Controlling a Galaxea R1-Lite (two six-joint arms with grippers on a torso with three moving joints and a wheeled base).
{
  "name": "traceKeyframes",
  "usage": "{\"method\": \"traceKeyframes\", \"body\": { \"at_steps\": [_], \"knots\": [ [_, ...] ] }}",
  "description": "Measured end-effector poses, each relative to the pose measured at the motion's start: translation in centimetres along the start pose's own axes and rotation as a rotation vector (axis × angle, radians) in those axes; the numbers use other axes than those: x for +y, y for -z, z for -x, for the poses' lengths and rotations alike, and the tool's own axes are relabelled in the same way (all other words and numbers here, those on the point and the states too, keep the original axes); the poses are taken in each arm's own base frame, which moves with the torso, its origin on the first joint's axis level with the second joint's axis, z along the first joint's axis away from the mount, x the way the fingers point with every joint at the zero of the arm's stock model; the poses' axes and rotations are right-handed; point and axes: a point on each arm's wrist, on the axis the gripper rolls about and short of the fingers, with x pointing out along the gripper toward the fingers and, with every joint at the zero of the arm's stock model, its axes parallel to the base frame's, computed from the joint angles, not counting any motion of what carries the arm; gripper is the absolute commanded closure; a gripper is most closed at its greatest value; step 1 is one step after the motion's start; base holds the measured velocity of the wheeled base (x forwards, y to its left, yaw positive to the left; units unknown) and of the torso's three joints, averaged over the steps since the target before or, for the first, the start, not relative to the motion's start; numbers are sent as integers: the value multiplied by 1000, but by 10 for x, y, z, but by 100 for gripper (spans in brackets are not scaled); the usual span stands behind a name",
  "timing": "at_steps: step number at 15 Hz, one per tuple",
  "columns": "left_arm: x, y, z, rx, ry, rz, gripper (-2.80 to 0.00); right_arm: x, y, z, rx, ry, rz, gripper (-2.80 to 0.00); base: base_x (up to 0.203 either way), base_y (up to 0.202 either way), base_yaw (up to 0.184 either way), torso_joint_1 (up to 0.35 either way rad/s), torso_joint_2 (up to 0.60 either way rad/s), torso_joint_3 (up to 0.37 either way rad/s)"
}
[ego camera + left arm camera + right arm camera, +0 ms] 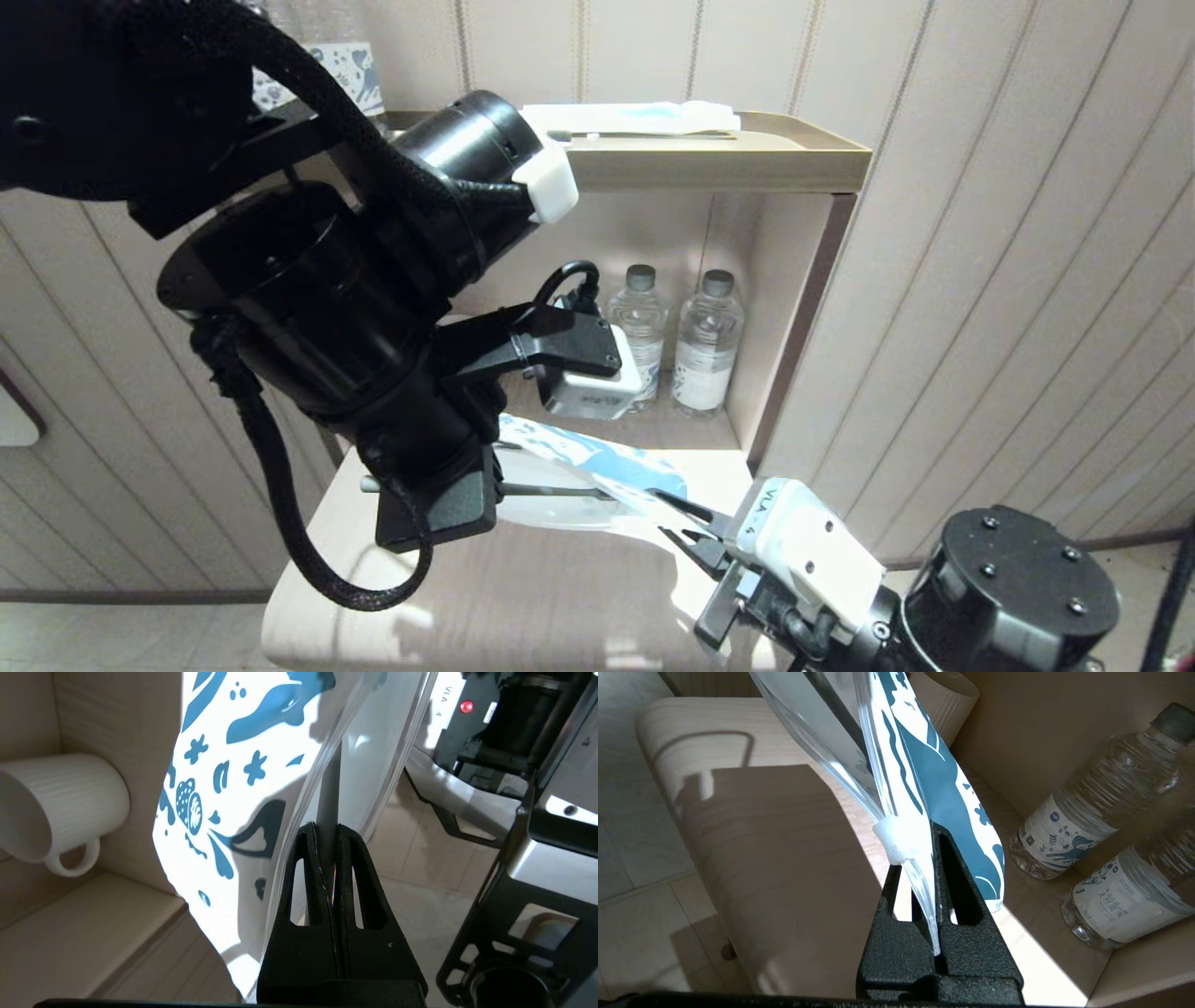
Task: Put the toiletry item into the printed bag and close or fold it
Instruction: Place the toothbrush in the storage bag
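**Both grippers clamp pouch and toothbrush above the counter**

The left gripper has its black, slotted, wedge-shaped fingers pressed together on a slim, straight, grey-looking handle, the toothbrush, which runs away from the fingertips into the mouth of the printed bag. The right gripper has its rough-textured black fingers closed on the bag's clear strip-seal edge, just beside a small white slider tab.

The bag is soft and flat, white with dark teal leaf and plant shapes on one face and glossy, see-through film along the seal. In the head view it hangs in the air between the two grippers, above the pale wood-grain counter with its rounded near edge, left gripper on the left end, right gripper at the lower right.

Behind, in an open beige shelf niche, two clear ribbed water bottles with grey caps stand side by side. A white ribbed mug sits to the left in the left wrist view. On the top shelf lies a flat white-and-light-blue packet. The bulky black left arm with its braided cable blocks much of the head view's left side.
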Motion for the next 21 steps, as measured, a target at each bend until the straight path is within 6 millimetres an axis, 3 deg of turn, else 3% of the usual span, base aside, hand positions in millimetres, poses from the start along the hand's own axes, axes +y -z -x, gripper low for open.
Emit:
{"method": "traceKeyframes", "body": {
  "at_steps": [11, 12, 21],
  "knots": [
    [12, -6, -15, -49, 15, 27, 0, -2, 1, -5, -4, 2, -41, 0, 0, 0, 0, 0, 0, 0],
    [13, -5, -16, -54, 20, 29, -280, -2, 2, -5, -1, 0, -41, 0, 0, 0, 0, 0, 0, 0],
    [24, -4, -14, -110, -19, 65, -280, -2, 10, -8, 28, 2, -42, 0, 0, 0, 0, 0, 0, 0]
  ]
}}
